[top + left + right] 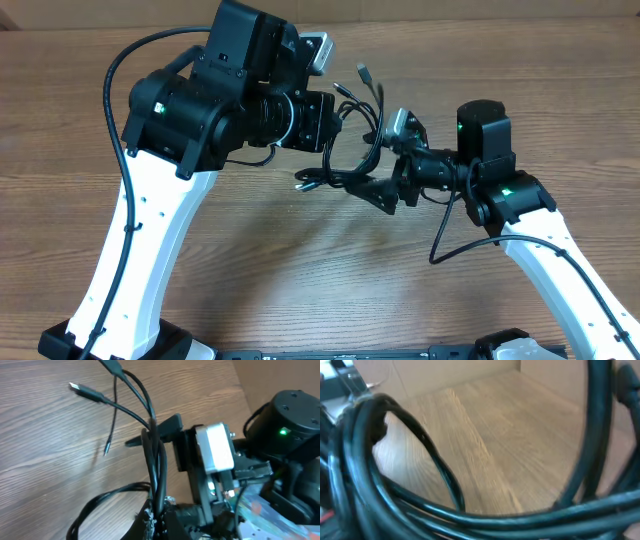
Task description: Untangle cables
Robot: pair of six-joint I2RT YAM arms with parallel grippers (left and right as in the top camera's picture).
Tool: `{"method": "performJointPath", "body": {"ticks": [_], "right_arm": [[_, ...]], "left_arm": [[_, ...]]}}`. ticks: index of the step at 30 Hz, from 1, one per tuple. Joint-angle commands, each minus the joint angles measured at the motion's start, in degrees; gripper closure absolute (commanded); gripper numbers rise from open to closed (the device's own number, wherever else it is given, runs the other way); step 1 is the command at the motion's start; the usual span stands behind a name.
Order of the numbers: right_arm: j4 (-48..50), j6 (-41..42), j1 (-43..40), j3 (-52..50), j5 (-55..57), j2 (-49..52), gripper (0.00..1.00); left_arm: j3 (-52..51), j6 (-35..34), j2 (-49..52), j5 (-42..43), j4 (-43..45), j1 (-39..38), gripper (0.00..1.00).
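Nearest the right wrist lens: cables, blurred black loops that cross almost the whole view, with the wood showing through the gaps.
Surface: table of light brown wood-grain laminate, matt, the grain running away from the right wrist lens; from overhead the same table carries soft shadows under both arms.
Room: a pale beige panel stands along the far edge of the table in the right wrist view; nothing more of the room can be made out.
Cables, place: from overhead the bundle hangs between the two grippers near the table's middle, with loose ends fanning up and away.
Cables, left wrist view: several strands run together as one tight rope, then split near the top.
Plug: one silvery-tipped plug sticks out to the left above the wood, not touching it.
Left gripper: clamped on the bundle, which rises straight out from between its fingers; overhead it sits at the upper end of the tangle.
Right gripper: black fingers still wide open around the bundle, not yet gripping it; overhead it is at the lower end.
Right arm: a silver wrist camera and a green lamp sit just behind the fingers.
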Motion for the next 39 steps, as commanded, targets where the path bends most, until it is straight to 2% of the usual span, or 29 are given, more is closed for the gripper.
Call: {"method": "performJointPath", "body": {"ticks": [1, 2, 6, 13, 20, 25, 29, 36, 37, 39], "right_arm": [[2.38, 4.42, 0.09, 0.13, -0.2, -0.15, 0.85], [3.06, 5.68, 0.09, 0.13, -0.13, -0.15, 0.96], [2.8, 7.76, 0.07, 0.13, 1.75, -0.15, 0.96], [0.48, 9.94, -2.25, 0.13, 16.24, -0.15, 0.96], [0.74, 20.41, -7.69, 0.13, 28.26, -0.15, 0.96], [1.22, 32.81, -12.55, 0.13, 37.16, -0.17, 0.96], [1.25, 39.58, -15.87, 0.13, 38.01, -0.17, 0.96], [0.9, 40.48, -17.09, 0.13, 37.99, -0.17, 0.96], [0.83, 40.48, -17.09, 0.13, 37.97, -0.17, 0.87], [0.87, 40.48, -17.09, 0.13, 37.73, -0.17, 0.33]], "left_arm": [[2.34, -1.4, -1.64, 4.09, 0.79, 0.2, 0.96], [2.34, -1.31, -1.64, 3.89, 0.92, 0.22, 0.96], [2.56, -1.31, -1.66, 0.39, 0.57, 0.31, 0.96], [3.15, -0.87, -2.97, 0.39, -0.42, 2.27, 0.96], [3.15, -0.85, -5.42, -2.23, -1.77, 3.65, 0.96], [3.15, -0.85, -6.78, -4.48, -3.15, 3.65, 0.96], [3.15, -0.83, -7.65, -6.29, -3.96, 3.65, 0.96], [3.15, 0.46, -8.31, -8.17, -4.59, 3.65, 0.96], [3.15, 0.48, -8.39, -8.17, -4.66, 3.65, 0.96], [3.15, 0.74, -8.44, -8.2, -4.79, 3.65, 0.96]]}}
